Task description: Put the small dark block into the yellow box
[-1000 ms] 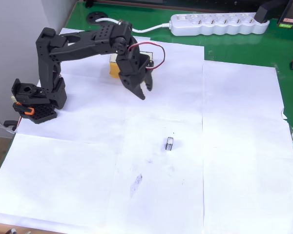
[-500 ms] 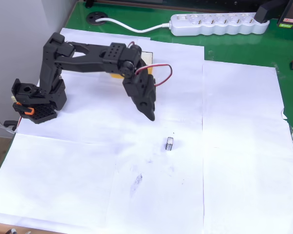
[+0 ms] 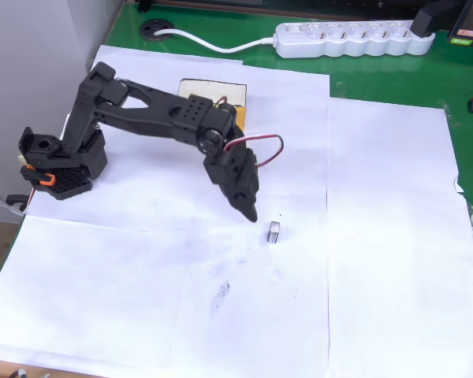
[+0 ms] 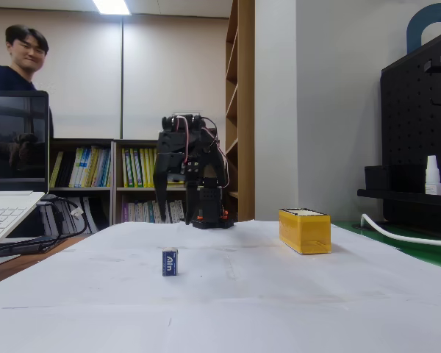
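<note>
The small dark block (image 3: 273,231) stands on the white paper near the middle; in the fixed view the block (image 4: 170,262) shows a pale printed face. My gripper (image 3: 250,214) points down and to the right, its tip a short way up-left of the block and not touching it. In the fixed view the gripper (image 4: 162,207) hangs above the paper behind the block. Its two fingers show apart, with an open gap between them. The yellow box (image 3: 213,91) sits at the back, partly covered by my arm; the box (image 4: 304,230) stands apart at the right.
A white power strip (image 3: 351,38) with its cable lies on the green mat at the top. My arm's base (image 3: 59,165) stands at the paper's left edge. A laptop (image 4: 11,184) and a person (image 4: 18,62) are at the left of the fixed view.
My arm has stretched out from over the yellow box toward the block, lowering the gripper tip down and to the right. The box is now mostly uncovered. The block has not moved.
</note>
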Controlling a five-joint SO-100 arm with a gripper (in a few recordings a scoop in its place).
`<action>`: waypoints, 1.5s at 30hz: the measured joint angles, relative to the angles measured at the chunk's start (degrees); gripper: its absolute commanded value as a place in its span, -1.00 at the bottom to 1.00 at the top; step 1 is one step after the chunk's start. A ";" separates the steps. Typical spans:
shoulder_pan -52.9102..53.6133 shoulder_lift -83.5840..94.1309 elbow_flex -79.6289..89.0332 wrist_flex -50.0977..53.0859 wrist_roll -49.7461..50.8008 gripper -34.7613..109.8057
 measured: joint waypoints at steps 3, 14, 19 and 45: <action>0.44 0.35 0.00 -0.26 0.00 -0.26; 0.88 1.58 -0.09 -4.04 -0.26 -0.26; 2.20 2.81 -0.09 -6.15 -0.44 -0.25; -0.09 11.25 -0.09 -16.17 -0.44 -0.27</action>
